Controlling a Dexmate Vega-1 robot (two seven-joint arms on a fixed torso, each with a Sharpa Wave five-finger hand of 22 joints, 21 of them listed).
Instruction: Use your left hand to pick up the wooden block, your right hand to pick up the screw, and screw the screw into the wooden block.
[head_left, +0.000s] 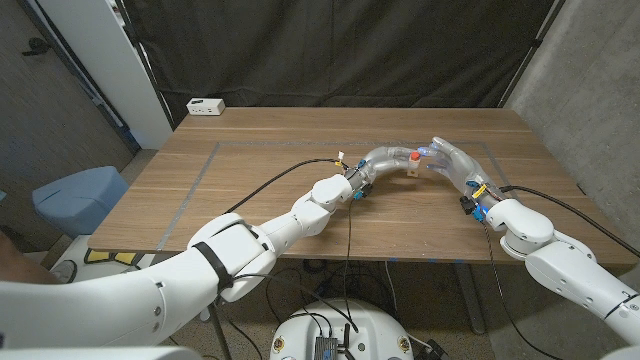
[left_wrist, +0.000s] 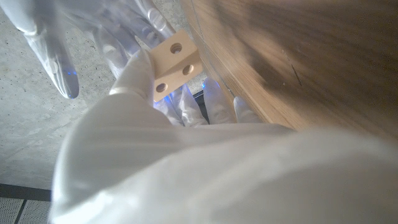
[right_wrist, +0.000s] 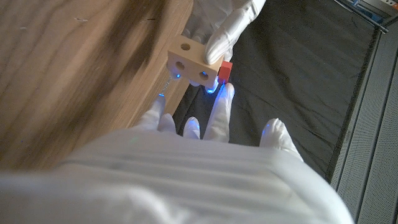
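My left hand (head_left: 383, 160) holds the pale wooden block (head_left: 411, 171) just above the table's middle right. In the left wrist view its fingers (left_wrist: 134, 74) wrap the block (left_wrist: 176, 61), whose round holes show. The screw's red head (right_wrist: 225, 70) sits against one end of the block (right_wrist: 191, 62), and a thin threaded shaft (right_wrist: 166, 83) shows by the block's other side. My right hand (head_left: 452, 160) comes in from the right, and its fingertips (right_wrist: 219, 99) reach up to the red head (head_left: 412, 157). A left-hand finger (right_wrist: 231, 28) presses the block from the far side.
A white box (head_left: 205, 106) sits at the table's far left corner. A black cable (head_left: 285, 176) runs over the wooden table (head_left: 260, 215) to my left wrist. Grey tape lines (head_left: 195, 185) mark the tabletop. A blue seat (head_left: 78, 197) stands beside the table's left edge.
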